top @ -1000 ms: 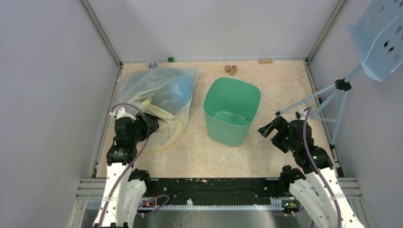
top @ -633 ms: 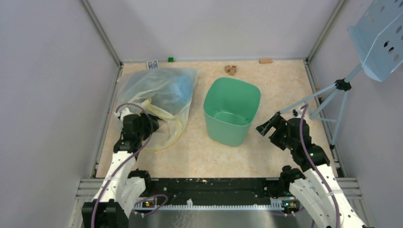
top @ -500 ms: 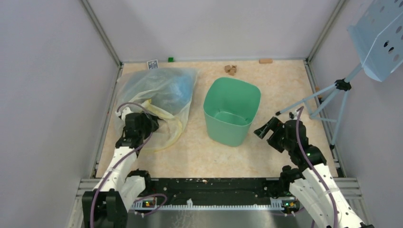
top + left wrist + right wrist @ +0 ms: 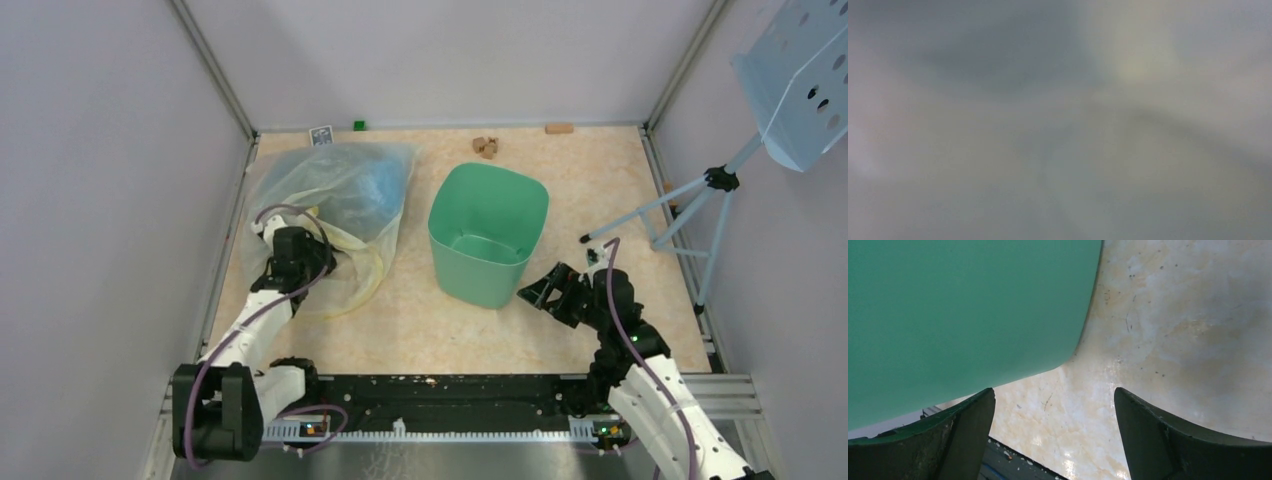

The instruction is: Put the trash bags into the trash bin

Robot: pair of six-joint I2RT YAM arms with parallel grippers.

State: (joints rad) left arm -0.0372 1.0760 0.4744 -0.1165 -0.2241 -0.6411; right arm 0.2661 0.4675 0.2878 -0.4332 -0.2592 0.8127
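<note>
The mint-green trash bin stands upright mid-table, and nothing shows inside it. No black trash bags are in view. A large clear bag with blue and yellow contents lies left of the bin. My left gripper is pushed into this bag's near edge and shut on its film. The left wrist view is a grey blur with plastic against the lens. My right gripper stands open, low beside the bin's near right corner. In the right wrist view the bin fills the upper left, just beyond the right gripper, and nothing is between the fingers.
A tripod carrying a pale blue perforated panel stands at the right wall. Small wooden blocks, a card and a green cube lie along the back edge. Enclosure walls close in both sides.
My left gripper reached farther into the clear bag and closed. My right arm swung left and down, from right of the bin to its near right corner, staying open.
</note>
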